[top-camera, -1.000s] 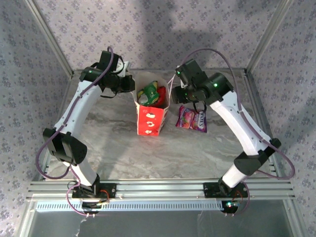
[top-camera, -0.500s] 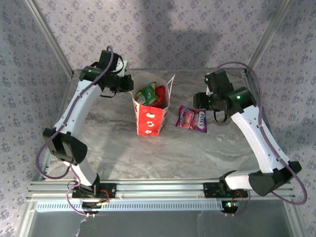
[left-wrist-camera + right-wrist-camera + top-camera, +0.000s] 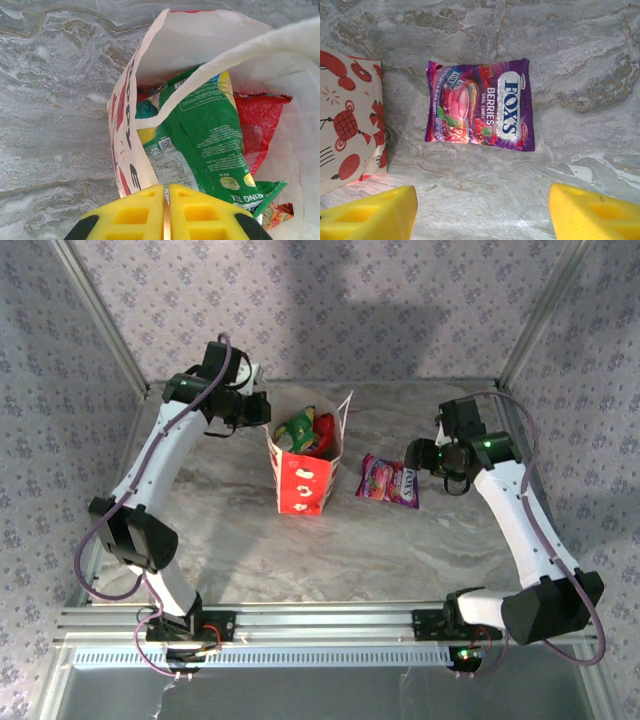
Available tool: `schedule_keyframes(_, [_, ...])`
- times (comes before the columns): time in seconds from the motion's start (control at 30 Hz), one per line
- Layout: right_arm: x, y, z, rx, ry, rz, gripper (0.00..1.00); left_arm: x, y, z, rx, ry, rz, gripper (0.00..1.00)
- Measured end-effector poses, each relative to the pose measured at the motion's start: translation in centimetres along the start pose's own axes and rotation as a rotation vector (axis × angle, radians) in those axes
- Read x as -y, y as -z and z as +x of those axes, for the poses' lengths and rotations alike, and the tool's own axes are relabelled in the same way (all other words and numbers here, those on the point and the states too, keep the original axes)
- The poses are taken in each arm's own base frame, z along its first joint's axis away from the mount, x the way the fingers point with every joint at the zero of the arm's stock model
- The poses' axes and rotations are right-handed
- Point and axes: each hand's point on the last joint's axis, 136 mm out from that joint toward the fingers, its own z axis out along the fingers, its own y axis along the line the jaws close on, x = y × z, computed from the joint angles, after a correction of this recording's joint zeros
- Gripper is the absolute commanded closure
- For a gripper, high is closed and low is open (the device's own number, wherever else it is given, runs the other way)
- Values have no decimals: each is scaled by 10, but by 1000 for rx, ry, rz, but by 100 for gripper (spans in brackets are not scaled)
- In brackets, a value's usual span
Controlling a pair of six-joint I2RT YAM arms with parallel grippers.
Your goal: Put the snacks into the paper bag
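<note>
Bag [image 3: 300, 485] holds green packet [image 3: 210, 135], red packet [image 3: 262, 125], both partly hidden. Left end effector [image 3: 166, 192] pinches its rim; right end effector [image 3: 482, 200] spread.

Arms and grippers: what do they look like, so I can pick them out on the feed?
Left arm and right arm: white links, black joints, green lights, a looping purple cable each. Left gripper and right gripper: blocky yellow fingers with rectangular recesses.

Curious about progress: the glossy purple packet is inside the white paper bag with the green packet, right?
No: the right wrist view shows the glossy purple packet on the table beside the paper bag; the green packet is inside.
</note>
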Motion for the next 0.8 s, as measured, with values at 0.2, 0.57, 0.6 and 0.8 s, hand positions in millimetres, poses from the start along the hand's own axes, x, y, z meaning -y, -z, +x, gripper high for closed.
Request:
schedule_keyframes(0.2, [18,-29,2,-31,-75,-9,28,-1,-3,0,-7,2,-3,89])
schedule_keyframes(0.57, [27,-95,35,-165,-203,-70,25,-4,-6,1,-13,4,-17,89])
schedule_keyframes(0.6, [27,-99,39,-177,-216,-78,25,-4,-6,1,-14,4,-18,89])
schedule_keyframes(0.8, [26,-113,52,-210,-276,-100,23,-5,-7,0,-16,5,-21,89])
